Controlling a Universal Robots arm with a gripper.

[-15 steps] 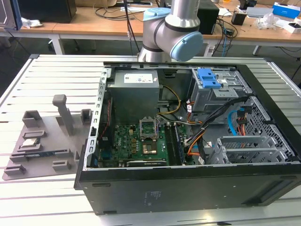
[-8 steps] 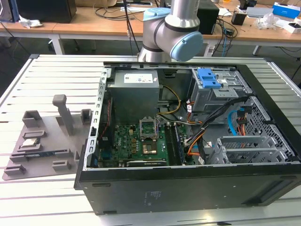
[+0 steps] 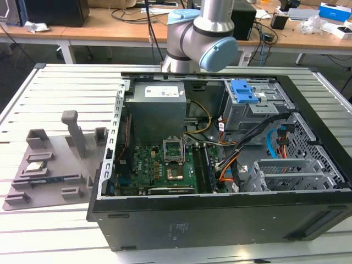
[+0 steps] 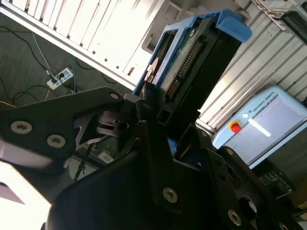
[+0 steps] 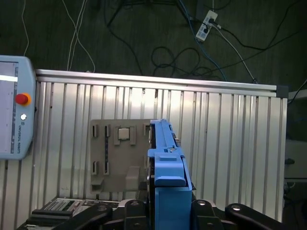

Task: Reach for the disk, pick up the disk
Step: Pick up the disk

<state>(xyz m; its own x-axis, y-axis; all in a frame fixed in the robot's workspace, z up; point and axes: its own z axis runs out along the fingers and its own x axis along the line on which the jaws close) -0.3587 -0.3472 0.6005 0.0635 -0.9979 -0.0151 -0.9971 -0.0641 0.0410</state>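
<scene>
The disk [image 5: 165,158] is a flat drive in a bright blue plastic bracket. It stands on edge between the dark fingers [image 5: 130,207] of my gripper [image 5: 165,211], high above the slatted table. In the second wrist view the disk [image 4: 192,57] shows its connector edge and blue bracket corner, with my gripper [image 4: 158,120] shut on its lower part. The exterior view shows the arm's upper joints [image 3: 201,36] behind the open computer case [image 3: 220,159].
A grey fixture plate [image 5: 120,153] with a small silver chip [image 5: 123,133] lies on the metal table [image 5: 230,143] far below. A teach pendant [image 5: 14,115] rests at the table's edge. Inside the case sit a blue clip on a drive cage [image 3: 245,92], the motherboard [image 3: 159,168] and cables.
</scene>
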